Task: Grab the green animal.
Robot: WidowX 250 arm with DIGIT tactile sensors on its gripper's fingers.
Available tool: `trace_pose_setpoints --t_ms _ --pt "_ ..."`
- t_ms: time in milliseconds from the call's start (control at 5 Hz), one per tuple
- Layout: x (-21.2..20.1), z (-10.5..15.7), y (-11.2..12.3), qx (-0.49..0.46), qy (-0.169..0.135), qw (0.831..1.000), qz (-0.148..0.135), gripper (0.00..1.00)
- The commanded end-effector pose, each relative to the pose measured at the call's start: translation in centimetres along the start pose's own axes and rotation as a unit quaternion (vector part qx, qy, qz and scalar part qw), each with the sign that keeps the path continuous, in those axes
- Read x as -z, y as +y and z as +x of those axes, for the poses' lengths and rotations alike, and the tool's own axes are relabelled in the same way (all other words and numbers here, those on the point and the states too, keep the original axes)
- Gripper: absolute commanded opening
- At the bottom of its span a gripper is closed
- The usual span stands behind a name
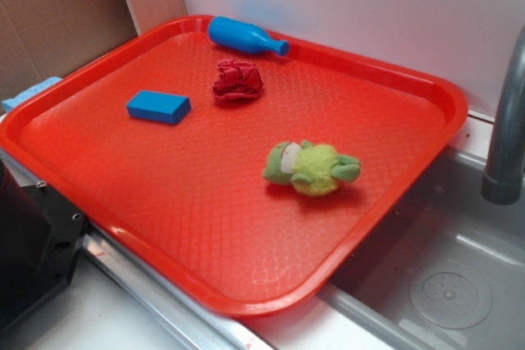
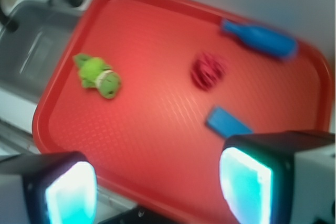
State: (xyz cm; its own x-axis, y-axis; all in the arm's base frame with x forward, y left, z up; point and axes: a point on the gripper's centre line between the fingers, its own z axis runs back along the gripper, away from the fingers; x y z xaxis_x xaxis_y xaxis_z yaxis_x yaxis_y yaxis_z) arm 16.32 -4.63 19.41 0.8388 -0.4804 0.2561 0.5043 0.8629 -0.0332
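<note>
The green animal (image 1: 310,168) is a small fuzzy yellow-green plush with darker limbs and a white patch. It lies on the red tray (image 1: 164,194), right of the tray's middle. In the wrist view the green animal (image 2: 97,75) lies at the upper left, near the tray (image 2: 157,129) edge. My gripper (image 2: 157,190) hangs open at the bottom of that view, over the tray's near rim, far from the toy. Nothing is between its glowing cyan pads (image 2: 71,192). The gripper itself shows only in part at the top left edge of the exterior view.
A red cloth ball (image 1: 238,80), a blue block (image 1: 158,106) and a blue bottle (image 1: 244,36) lie toward the tray's back. A steel sink (image 1: 443,284) with a grey tap (image 1: 504,120) lies to the right. A white wall stands behind.
</note>
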Motion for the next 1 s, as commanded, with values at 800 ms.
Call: trace_pose_setpoints --t_ms 800 --pt "13.2 6.8 -4.1 0.285 0.006 0.958 -0.042 1.00"
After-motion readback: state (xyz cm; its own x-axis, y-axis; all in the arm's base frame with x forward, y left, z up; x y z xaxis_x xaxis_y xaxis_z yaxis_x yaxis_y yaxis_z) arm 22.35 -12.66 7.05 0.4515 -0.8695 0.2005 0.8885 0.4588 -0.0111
